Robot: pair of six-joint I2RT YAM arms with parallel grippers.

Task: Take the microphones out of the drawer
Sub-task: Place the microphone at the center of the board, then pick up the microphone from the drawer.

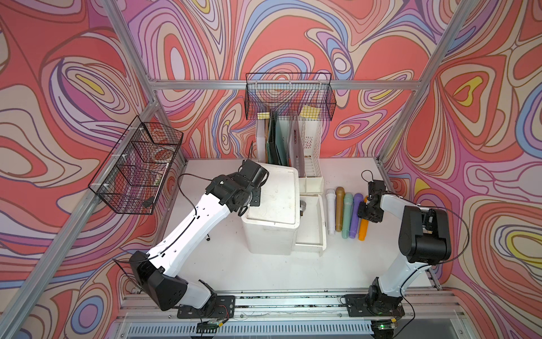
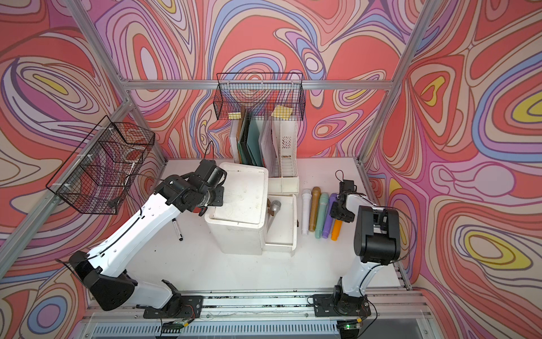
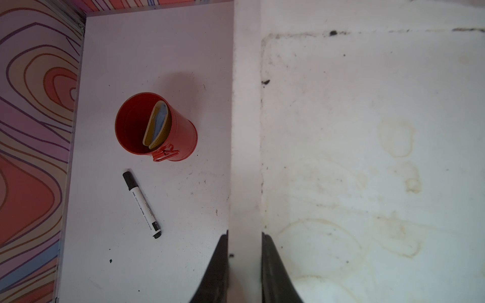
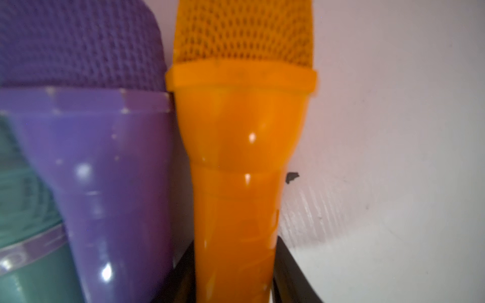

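Observation:
The white cabinet (image 1: 275,199) stands mid-table with its drawer (image 2: 293,223) pulled open toward the right. A silver microphone (image 2: 275,206) lies inside the drawer, its head near the cabinet. Right of the drawer, several coloured microphones lie in a row on the table. The orange microphone (image 1: 363,230) is the last of them. My right gripper (image 4: 235,241) straddles its handle, open, with a thin gap showing at one finger. My left gripper (image 3: 244,233) is shut on the cabinet's raised left rim (image 3: 246,131).
A red cup (image 3: 157,126) and a black-capped marker (image 3: 141,204) lie left of the cabinet. A file holder (image 1: 293,146) stands behind it. Wire baskets hang on the back wall (image 1: 289,97) and the left wall (image 1: 137,167). A purple microphone (image 4: 105,157) touches the orange one.

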